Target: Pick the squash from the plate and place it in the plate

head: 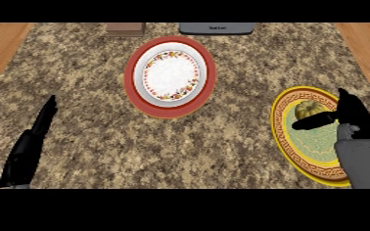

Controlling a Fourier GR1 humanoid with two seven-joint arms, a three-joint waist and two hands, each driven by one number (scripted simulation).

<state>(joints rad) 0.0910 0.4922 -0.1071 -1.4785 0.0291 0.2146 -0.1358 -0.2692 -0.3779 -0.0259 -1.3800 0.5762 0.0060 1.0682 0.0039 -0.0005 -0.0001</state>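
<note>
Fingers [352, 106] of my right hand [345, 118] are straight and spread from the thumb [312, 122], holding nothing yet. They stand up along the right rim of the yellow plate [283, 136], while the thumb reaches leftward across the plate's green centre. The squash [306, 110] sits on the upper part of that plate, small, ribbed and yellowish. It lies just above my thumb and just left of my fingers, tucked into the open angle between them. I cannot tell whether the thumb touches it or only passes close below it.

As I judge it, I am at the grasp itself. To do it well, I should settle the hand so the squash sits squarely between thumb and fingers, then close across its widest part. Its rounded, ribbed body could roll toward the rim if I press from one side only, so both sides should meet it together. I should lift straight up before travelling, so the plate's rim is cleared and the plate is not dragged.

My target, the red-rimmed plate [134, 85] with a floral white plate nested in it, lies well apart to the upper left on the speckled surface [86, 63]. The carry will cross open stone.

My left hand [37, 127] rests open near the lower-left edge, fingers up, away from both plates.
</note>
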